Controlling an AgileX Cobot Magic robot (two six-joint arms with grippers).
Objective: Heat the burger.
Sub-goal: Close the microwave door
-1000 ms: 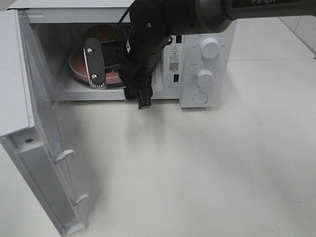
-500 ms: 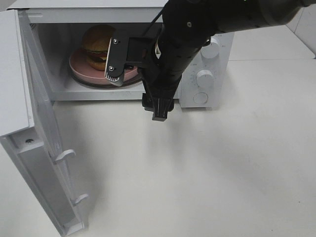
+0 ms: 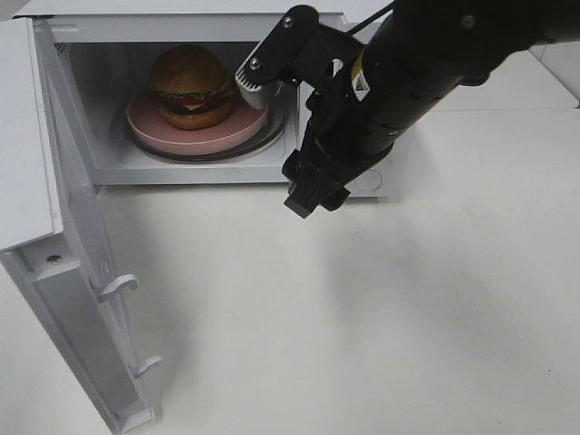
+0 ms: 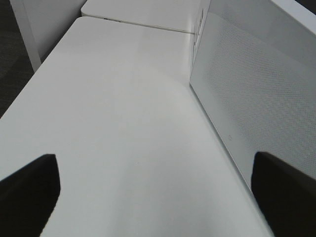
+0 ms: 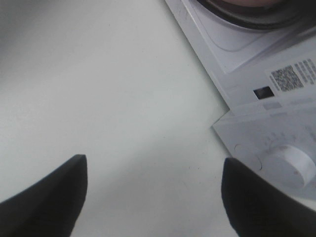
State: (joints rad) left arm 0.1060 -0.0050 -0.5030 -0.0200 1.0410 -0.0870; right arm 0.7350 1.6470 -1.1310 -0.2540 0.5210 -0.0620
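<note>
right gripper (image 5: 154, 165) stands partly open and holds nothing. it hangs above the table (image 3: 381, 317), just outside the front edge of the microwave (image 3: 181, 27), near a knob (image 5: 292, 165). left gripper (image 4: 154, 163) is wide and also empty, over open table, beside a dotted white panel (image 4: 256, 94), maybe the door (image 3: 72, 263). the burger (image 3: 190, 80) sits on the plate (image 3: 231, 136) inside the microwave. the door is swung open, with much room in front.
</note>
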